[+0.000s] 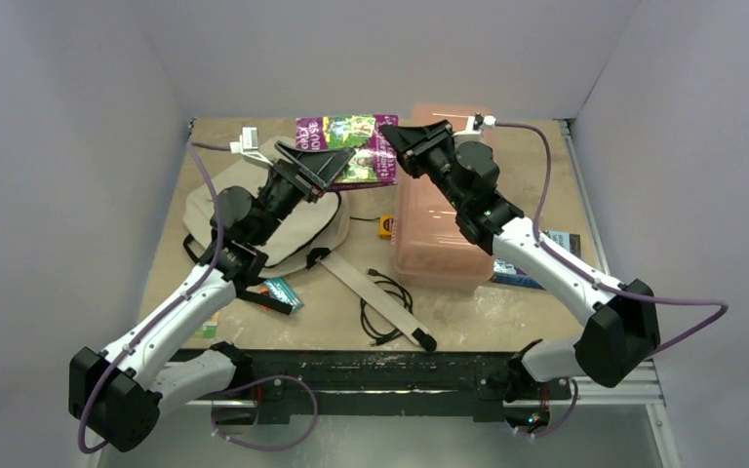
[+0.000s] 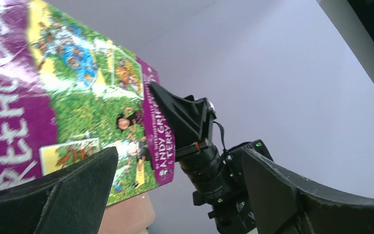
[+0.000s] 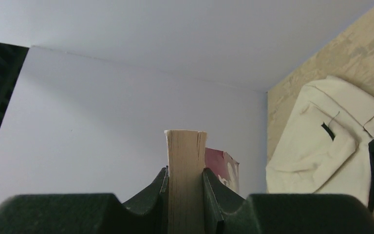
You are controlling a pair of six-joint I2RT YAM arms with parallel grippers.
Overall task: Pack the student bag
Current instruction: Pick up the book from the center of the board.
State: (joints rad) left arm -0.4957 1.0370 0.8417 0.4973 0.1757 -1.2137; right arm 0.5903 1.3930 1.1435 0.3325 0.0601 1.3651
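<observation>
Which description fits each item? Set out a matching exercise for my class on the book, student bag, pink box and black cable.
Items: 1 book; 2 student bag; 3 pink box; 4 black cable.
Descriptions: A coiled on the table; B clamped by the right gripper, jaws shut on it; C cream, partly under the left arm; D translucent, partly under the right arm.
Pairs: 1-B, 2-C, 3-D, 4-A.

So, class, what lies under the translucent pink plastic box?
Only a flat blue packet shows, at the translucent pink plastic box's near right corner, perhaps tucked under. The rest underneath is hidden by the cloudy plastic and the right arm across it.
</observation>
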